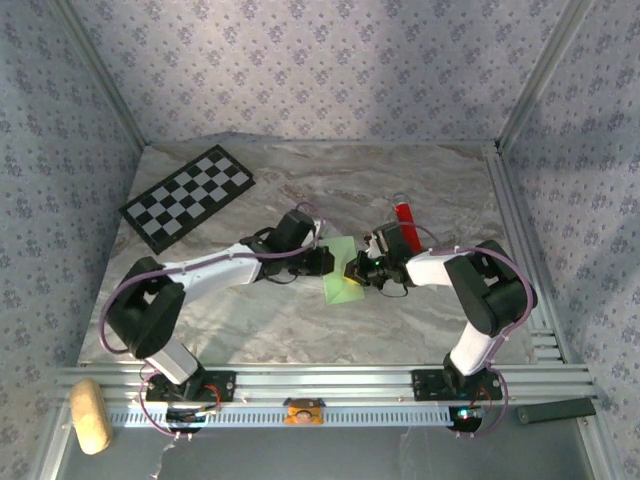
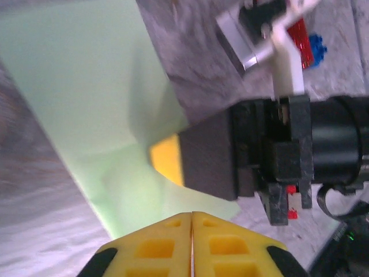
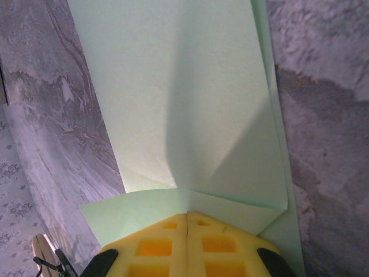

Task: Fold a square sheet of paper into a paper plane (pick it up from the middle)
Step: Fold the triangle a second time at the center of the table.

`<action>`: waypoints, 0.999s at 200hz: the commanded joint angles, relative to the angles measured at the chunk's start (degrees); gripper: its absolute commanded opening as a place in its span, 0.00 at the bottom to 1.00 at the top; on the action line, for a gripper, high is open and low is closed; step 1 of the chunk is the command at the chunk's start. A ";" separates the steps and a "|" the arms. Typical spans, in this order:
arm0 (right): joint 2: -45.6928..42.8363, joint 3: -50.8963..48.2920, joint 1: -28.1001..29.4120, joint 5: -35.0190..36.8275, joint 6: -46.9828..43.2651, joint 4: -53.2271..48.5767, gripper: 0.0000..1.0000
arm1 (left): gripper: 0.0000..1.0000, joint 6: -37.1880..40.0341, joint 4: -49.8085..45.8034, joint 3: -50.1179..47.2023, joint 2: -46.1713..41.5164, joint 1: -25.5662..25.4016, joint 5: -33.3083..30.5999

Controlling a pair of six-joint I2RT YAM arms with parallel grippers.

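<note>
Marbled grey worktop (image 1: pixel 300 330), top view: the light green sheet of paper (image 1: pixel 342 270), partly folded, lies near the centre between the left gripper (image 1: pixel 325 262) and the right gripper (image 1: pixel 358 270). A checkerboard (image 1: pixel 187 197) sits at the far left corner.

Left wrist view: left jaws clenched, with the paper's edge at their tips. The right gripper's yellow tip lies on the sheet.

Right wrist view: right jaws clenched at a folded corner. Whether either pair pinches paper cannot be told.
</note>
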 commanded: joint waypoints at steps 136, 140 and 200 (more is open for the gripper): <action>1.12 -1.22 -0.51 4.85 0.43 -6.70 0.00 | 0.05 -2.67 2.40 4.24 13.73 -3.28 5.96; 1.17 -1.21 -0.51 4.90 0.38 -6.67 0.00 | 0.05 -2.56 2.24 4.17 13.86 -3.28 5.87; 1.38 -1.75 -0.72 5.08 0.34 -6.61 0.00 | 0.05 -1.11 -0.26 2.40 13.98 -3.33 2.82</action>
